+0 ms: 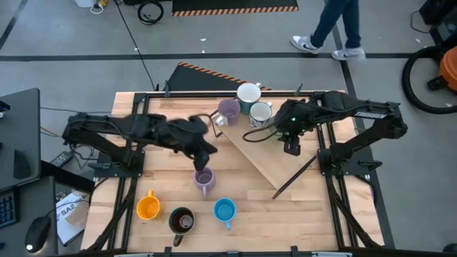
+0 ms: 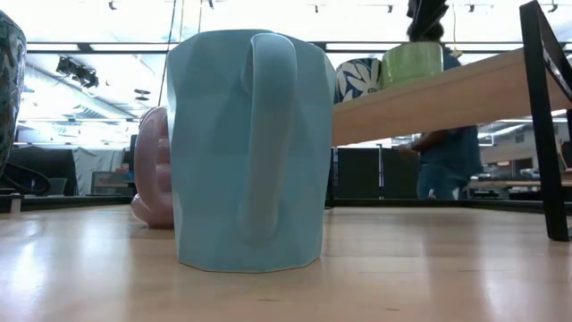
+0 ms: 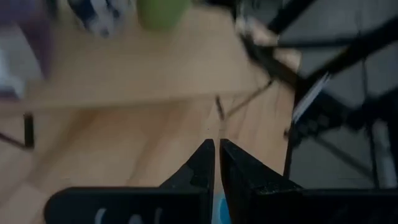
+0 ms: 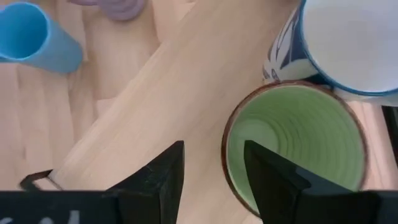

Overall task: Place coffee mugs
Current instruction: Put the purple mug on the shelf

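From above, eight mugs: four on the raised board (image 1: 282,160), four on the table (image 1: 300,221). Left gripper (image 3: 217,163) pinched empty; right gripper (image 4: 213,163) spread, empty, beside the green mug (image 4: 297,140).

Upright mugs (image 1: 225,209) on table; others on shelf (image 1: 260,113).

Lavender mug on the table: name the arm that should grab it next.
Left. The left gripper, shut, hangs close to the lavender mug. The right gripper is open over the raised board, beside the green mug.
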`<control>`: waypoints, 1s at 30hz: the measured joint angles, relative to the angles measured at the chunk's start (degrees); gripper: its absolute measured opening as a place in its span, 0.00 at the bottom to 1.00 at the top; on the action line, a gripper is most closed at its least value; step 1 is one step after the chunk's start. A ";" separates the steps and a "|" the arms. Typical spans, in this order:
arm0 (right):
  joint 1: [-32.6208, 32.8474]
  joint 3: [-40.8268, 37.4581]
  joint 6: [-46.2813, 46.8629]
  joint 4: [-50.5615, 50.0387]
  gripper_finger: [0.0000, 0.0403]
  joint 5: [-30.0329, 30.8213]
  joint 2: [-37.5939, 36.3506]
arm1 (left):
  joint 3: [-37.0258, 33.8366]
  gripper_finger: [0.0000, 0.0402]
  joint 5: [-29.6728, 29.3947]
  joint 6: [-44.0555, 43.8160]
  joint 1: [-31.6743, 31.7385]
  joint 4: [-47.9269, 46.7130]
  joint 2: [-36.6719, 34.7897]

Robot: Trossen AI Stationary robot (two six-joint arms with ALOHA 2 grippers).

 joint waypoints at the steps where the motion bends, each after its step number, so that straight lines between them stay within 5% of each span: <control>1: 0.13 0.66 0.33 -0.04 0.43 0.05 -0.31 | -0.03 0.07 0.79 -0.02 -0.28 -0.13 0.89; 9: 4.76 3.98 4.87 -0.19 0.43 1.47 -3.14 | 0.00 0.10 3.68 -4.98 -4.08 -0.10 5.53; 17: 14.63 4.11 11.52 1.54 0.43 9.87 -4.99 | 0.01 0.26 7.99 -11.04 -8.04 -3.91 10.97; 23: 23.63 4.09 17.59 2.96 0.43 18.23 -3.83 | 0.16 0.27 12.22 -16.81 -8.52 -5.43 14.29; 30: 29.40 4.09 21.45 4.15 0.43 23.48 -3.35 | 7.32 0.27 8.94 -19.79 -9.54 -21.31 19.57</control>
